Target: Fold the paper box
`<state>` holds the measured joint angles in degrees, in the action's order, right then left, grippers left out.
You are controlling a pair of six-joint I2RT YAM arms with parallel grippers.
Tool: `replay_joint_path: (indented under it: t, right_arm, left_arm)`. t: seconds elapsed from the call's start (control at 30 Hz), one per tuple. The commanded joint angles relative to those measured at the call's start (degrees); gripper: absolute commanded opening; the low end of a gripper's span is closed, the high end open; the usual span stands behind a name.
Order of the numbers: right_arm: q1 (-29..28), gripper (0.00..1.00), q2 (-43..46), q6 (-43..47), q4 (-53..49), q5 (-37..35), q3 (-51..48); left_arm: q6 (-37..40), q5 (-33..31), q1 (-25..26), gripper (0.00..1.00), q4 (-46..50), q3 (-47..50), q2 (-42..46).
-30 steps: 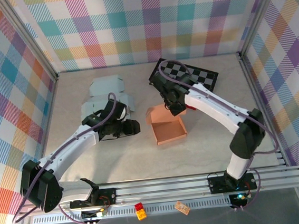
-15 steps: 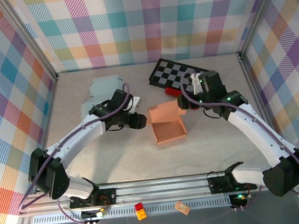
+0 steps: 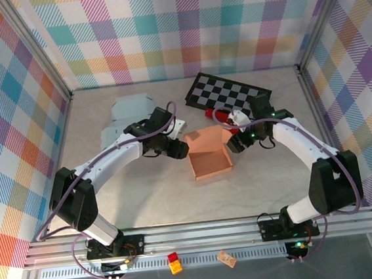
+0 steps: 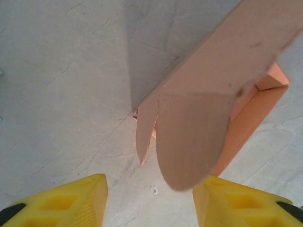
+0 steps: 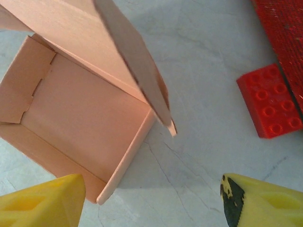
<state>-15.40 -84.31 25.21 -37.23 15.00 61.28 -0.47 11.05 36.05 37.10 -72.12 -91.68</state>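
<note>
Sitting near the middle of the table point(image 3: 145, 196), item one: the paper box point(image 3: 211, 163), salmon-coloured, its tray open upward and its lid flap raised along the far edge. I see it lying between the two claws.

Item two: left claw point(image 3: 179, 147), just beside the box's left far corner. In my left wrist view its yellow fingers point(image 4: 61, 201) stand apart, and the rounded tuck tab of the box point(image 4: 189, 142) hangs ahead of the gap, not pinched. I read this claw as parted and holding nothing.

Item three: right claw point(image 3: 234, 141), just beside the box's right far corner. From the right wrist camera, the yellow fingers point(image 5: 42, 198) are spread wide over bare table, with the box's near corner point(image 5: 85, 109) and the edge of the raised lid beyond them. Nothing is held.

Item four: red toy brick point(image 5: 270, 100), on the table right of the box, apart from it.

Item five: checkerboard point(image 3: 228, 94), flat at the far side, the brick at its near edge.

Item six: pale blue flat card sheets point(image 3: 130, 112), far left, behind the left arm.
</note>
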Motion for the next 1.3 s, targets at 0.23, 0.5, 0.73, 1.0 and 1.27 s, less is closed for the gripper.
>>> replay_joint_path:
  t: [0.23,0.5,0.73,1.0,1.27]
  right_arm:
    - [0.5,0.64,-5.6,5.0,0.8,5.6,7.0]
    - [0.5,0.49,-7.6,4.4,-0.3,5.0,9.5]
    - [0.5,0.37,-8.8,3.5,-0.9,5.2,11.4]
    - [0.3,0.34,-9.6,3.7,-1.7,4.9,12.0]
    - [-0.2,0.27,-10.4,3.7,-2.7,4.0,13.4]
  left_arm:
    - [-0.8,-1.3,0.9,0.44,-1.3,-3.4,-2.8]
    - [-1.5,-1.9,1.3,0.36,-1.1,-5.0,-4.7]
    - [-1.7,-2.4,1.5,0.28,-1.1,-5.4,-5.0]
    - [-1.8,-2.9,1.8,0.23,-0.5,-6.1,-5.5]
    - [-1.2,-3.6,2.3,0.17,0.2,-6.9,-5.7]
